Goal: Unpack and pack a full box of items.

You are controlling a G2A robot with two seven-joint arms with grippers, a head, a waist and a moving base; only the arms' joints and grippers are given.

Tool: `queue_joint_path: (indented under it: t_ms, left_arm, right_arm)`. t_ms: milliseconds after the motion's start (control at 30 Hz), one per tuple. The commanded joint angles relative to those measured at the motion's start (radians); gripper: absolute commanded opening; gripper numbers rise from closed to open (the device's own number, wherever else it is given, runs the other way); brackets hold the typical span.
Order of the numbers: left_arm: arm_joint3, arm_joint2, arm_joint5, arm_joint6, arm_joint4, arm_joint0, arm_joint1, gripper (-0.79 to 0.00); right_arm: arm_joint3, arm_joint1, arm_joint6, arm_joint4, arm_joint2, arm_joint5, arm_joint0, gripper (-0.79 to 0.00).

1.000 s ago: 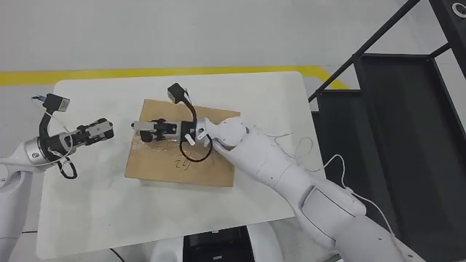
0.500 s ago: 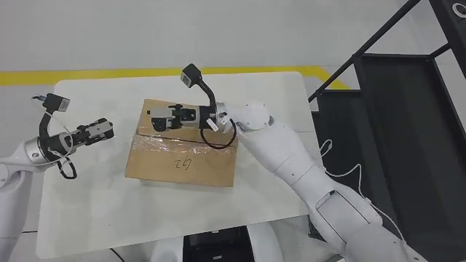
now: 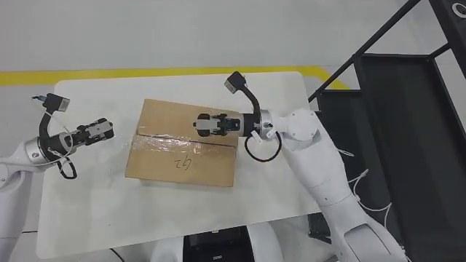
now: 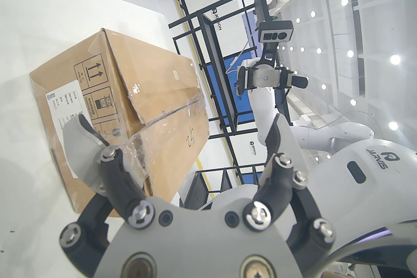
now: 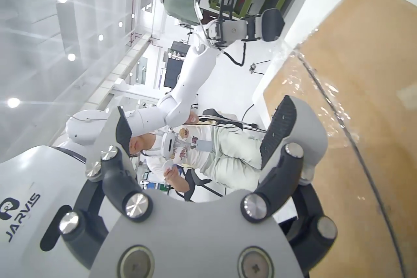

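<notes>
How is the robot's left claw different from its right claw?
The left claw hangs over the bare white table, beside the cardboard box. The right claw is above the box's lid, near the taped seam. The left claw points at the box's end, while the right claw points across its top. Both are open and hold nothing.

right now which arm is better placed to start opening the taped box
Probably right. The right tool, open, hangs over the box top near the tape seam; the left tool sits off the box's side, over the table.
</notes>
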Motion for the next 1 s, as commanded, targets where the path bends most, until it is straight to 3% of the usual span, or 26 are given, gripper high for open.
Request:
queue_joint_path:
  t_ms: [0, 300, 667, 867, 967]
  left_arm:
    - [0.000, 0.000, 0.000, 0.000, 0.000, 0.000, 0.000, 0.000]
    - [0.000, 0.000, 0.000, 0.000, 0.000, 0.000, 0.000, 0.000]
    - [-0.076, -0.010, 0.042, 0.009, -0.020, 0.020, 0.003, 0.000]
    - [-0.149, -0.001, 0.059, -0.087, -0.067, -0.006, 0.007, 0.000]
    - [-0.189, -0.017, 0.043, -0.027, -0.006, -0.021, 0.009, 0.000]
  right_arm:
    - [-0.028, 0.013, 0.021, -0.026, 0.039, -0.005, -0.034, 0.000]
    - [-0.148, 0.061, 0.100, -0.077, 0.192, -0.043, -0.182, 0.000]
    - [-0.265, 0.082, -0.145, -0.113, 0.296, -0.223, -0.374, 0.000]
    - [-0.265, 0.082, -0.145, -0.113, 0.296, -0.223, -0.374, 0.000]
    - [-0.265, 0.082, -0.145, -0.113, 0.296, -0.223, -0.374, 0.000]
